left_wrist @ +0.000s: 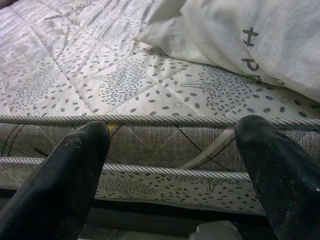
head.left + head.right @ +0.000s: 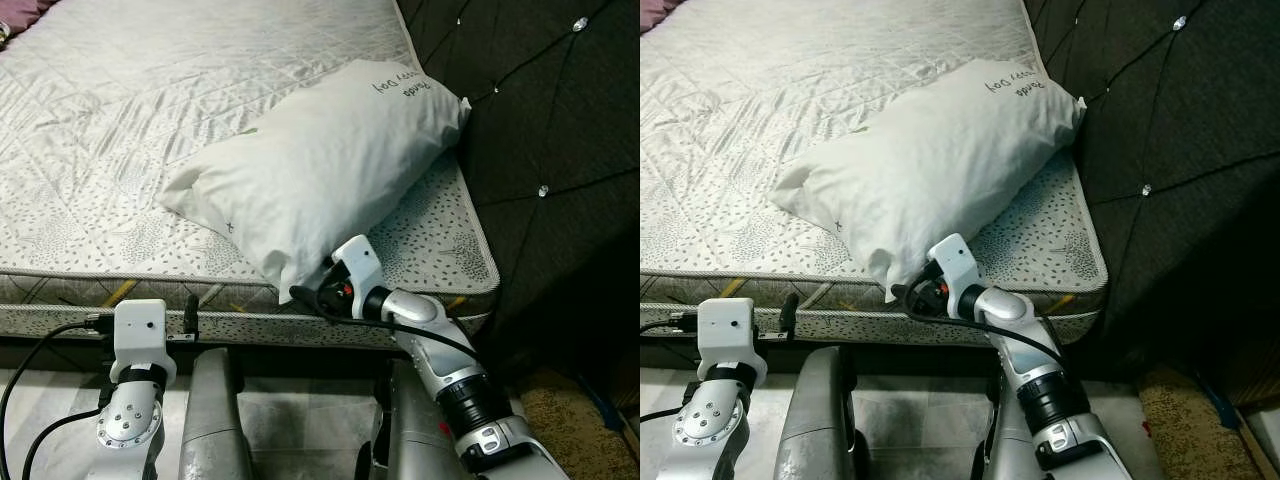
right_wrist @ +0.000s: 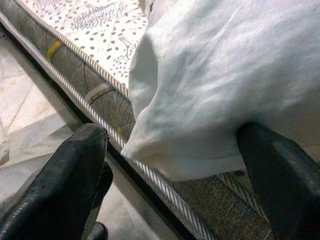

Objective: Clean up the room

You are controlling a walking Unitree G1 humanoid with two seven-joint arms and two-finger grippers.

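A: What is being handled here?

B: A white pillow (image 2: pixel 320 165) is being approached. It is lying slantwise on the bare mattress (image 2: pixel 120 120), near the dark tufted headboard (image 2: pixel 560 130), with 1 corner hanging over the mattress's front edge.

A: Which end effector is being used?

B: The right end effector (image 3: pixel 170 165). Its 2 black fingers are being held spread, 1 on each side of the overhanging corner, as seen in the right wrist view. The far finger (image 3: pixel 285 180) appears to be touching the fabric; nothing is being pinched yet.

A: Why that corner?

B: Judged only: it is sticking out past the edge, so it can be straddled without the mattress being pushed against.

A: And the left one?

B: The left end effector (image 1: pixel 175 170) is being held low, fingers spread wide, pointed at the mattress side seam. Nothing is being gripped. It is likely being kept clear of the right arm (image 2: pixel 440 350).

A: Task progress?

B: The pillow is probably being readied for straightening toward the headboard. Risk: a thin corner grip may be slipping once pulled.
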